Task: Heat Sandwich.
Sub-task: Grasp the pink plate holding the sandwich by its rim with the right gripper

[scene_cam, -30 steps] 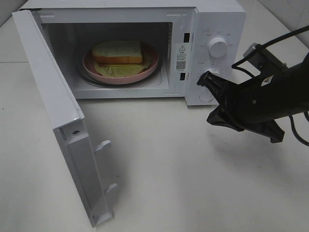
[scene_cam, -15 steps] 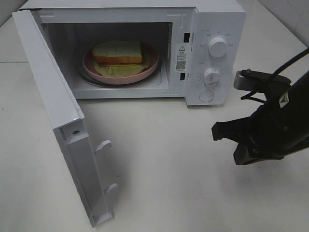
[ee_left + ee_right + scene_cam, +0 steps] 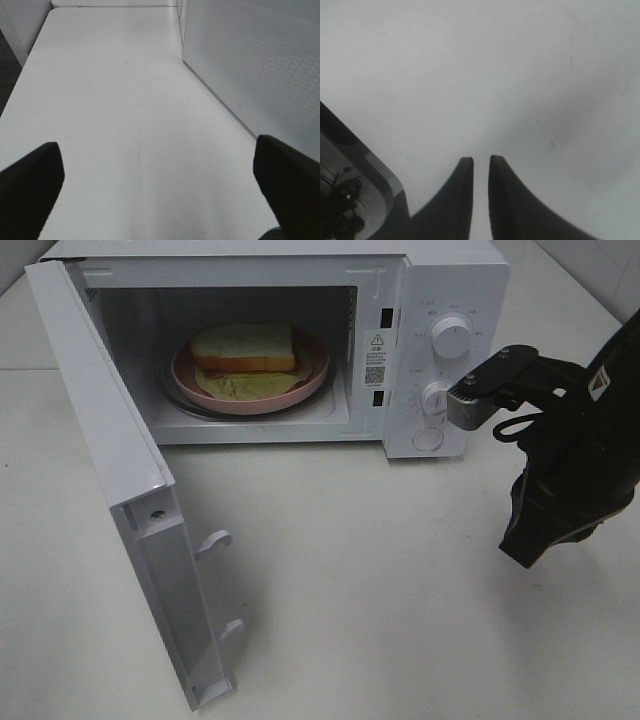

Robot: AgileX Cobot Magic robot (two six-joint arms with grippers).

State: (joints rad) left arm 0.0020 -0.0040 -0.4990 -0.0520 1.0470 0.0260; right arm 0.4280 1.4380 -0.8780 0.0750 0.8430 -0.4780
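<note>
Where white table [image 3: 400, 620] spreads, an open microwave [image 3: 470, 290] holds the sandwich [image 3: 245, 345].

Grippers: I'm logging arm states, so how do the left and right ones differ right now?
The left gripper has its jaws wide apart; the right gripper shows only a narrow slit between its fingers. The left gripper looks along the table beside the microwave door; the right gripper points down at bare table. Both are black and hold nothing.
</note>
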